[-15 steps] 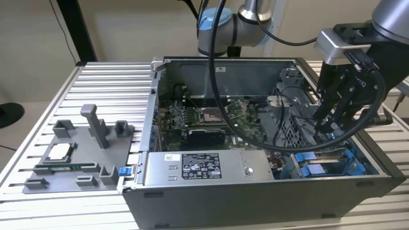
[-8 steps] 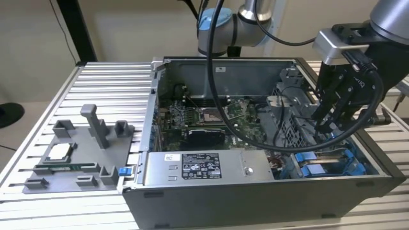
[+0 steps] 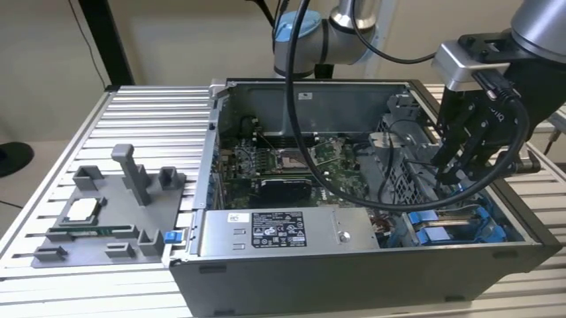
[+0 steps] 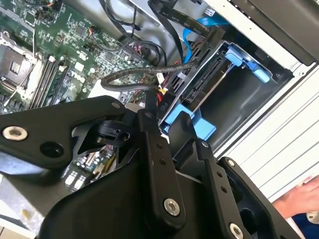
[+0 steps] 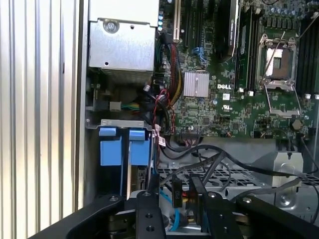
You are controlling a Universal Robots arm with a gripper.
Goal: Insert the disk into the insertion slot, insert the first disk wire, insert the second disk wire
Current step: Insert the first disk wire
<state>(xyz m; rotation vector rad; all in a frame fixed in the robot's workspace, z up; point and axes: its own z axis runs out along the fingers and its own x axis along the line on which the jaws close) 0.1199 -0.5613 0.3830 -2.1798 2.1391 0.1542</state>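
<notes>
Disk [image 4: 209,82] is spotted in the second wrist view, seated edge-on in the insertion slot [image 4: 230,74]. Its dark connector edge is turned toward the gripper [image 4: 168,119], and blue plastic is shown at both ends.

Widening out, a slatted aluminium table [image 3: 142,119] is seen in the exterior view, and the open computer case [image 3: 354,278] is laid on it with its side off. The robot arm [image 3: 332,33] is stretched over the case from the far side. At the exterior view's left, a grey fixture tray [image 3: 106,228] is set just beside the case.

Inside, the green motherboard [image 3: 283,162] is exposed, and the grey labelled power-supply box [image 3: 283,228] is mounted along the near wall. At the exterior view's right, the gripper is held at the case's top edge, well above the slot's blue rails.

A black wire [image 4: 124,79] is led up to the gripper, and a small black connector [image 5: 177,191] is seen at its tip in the first wrist view. The gripper is not clamped on that connector but stands open.
</notes>
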